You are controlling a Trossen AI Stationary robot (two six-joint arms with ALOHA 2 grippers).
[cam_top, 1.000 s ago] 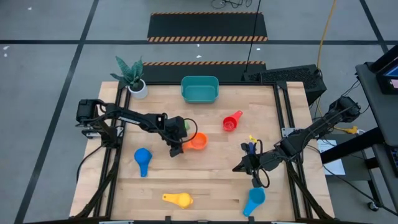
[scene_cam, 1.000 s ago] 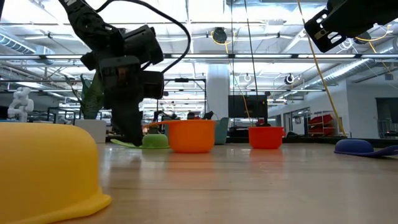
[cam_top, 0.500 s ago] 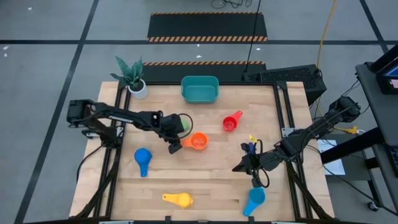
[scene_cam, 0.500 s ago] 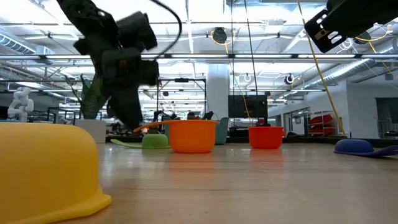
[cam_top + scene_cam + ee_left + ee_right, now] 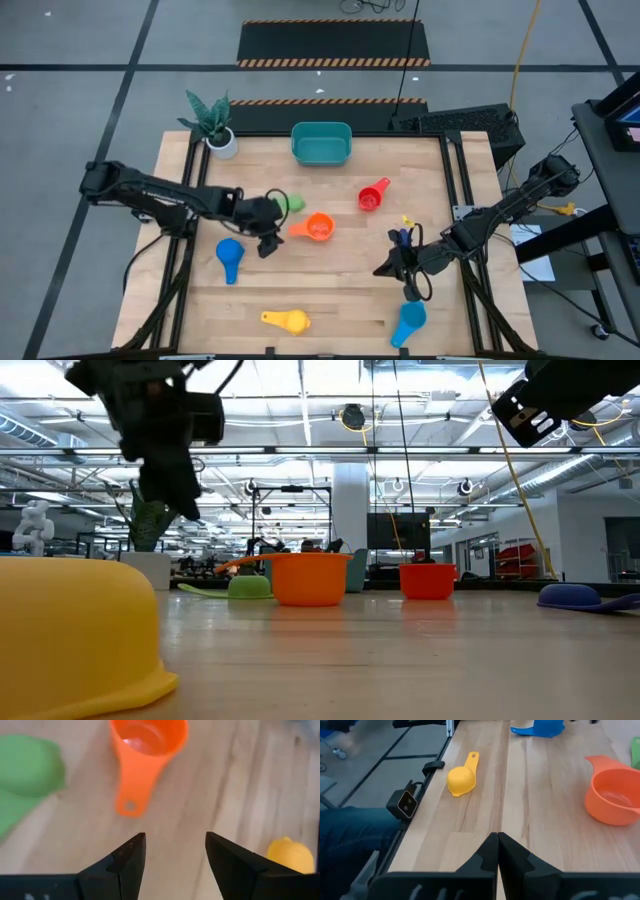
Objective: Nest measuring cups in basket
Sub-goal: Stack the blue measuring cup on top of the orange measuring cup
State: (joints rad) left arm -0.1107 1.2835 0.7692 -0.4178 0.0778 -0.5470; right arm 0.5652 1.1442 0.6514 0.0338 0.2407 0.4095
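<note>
Cups are lying spread over the wooden table [image 5: 340, 290], and we are seeing none of them inside the teal basket [image 5: 321, 144], which is standing empty at the far edge, near the potted plant [image 5: 212, 122]. The orange cup [image 5: 317, 227] is sitting upright near the middle, its handle pointing to the left gripper [image 5: 266, 243]. We are finding this gripper just beside that handle, apart from it, with the jaws released and holding nothing. The green cup [image 5: 291, 203] is lying close behind the orange one. The red cup [image 5: 372, 196] is resting toward the right, the blue cup [image 5: 230, 256] on the left, the yellow cup [image 5: 287, 320] and the light blue cup [image 5: 408, 323] near the front edge. The right gripper [image 5: 386, 269] is waiting over the right side with its jaws clenched together, empty.
</note>
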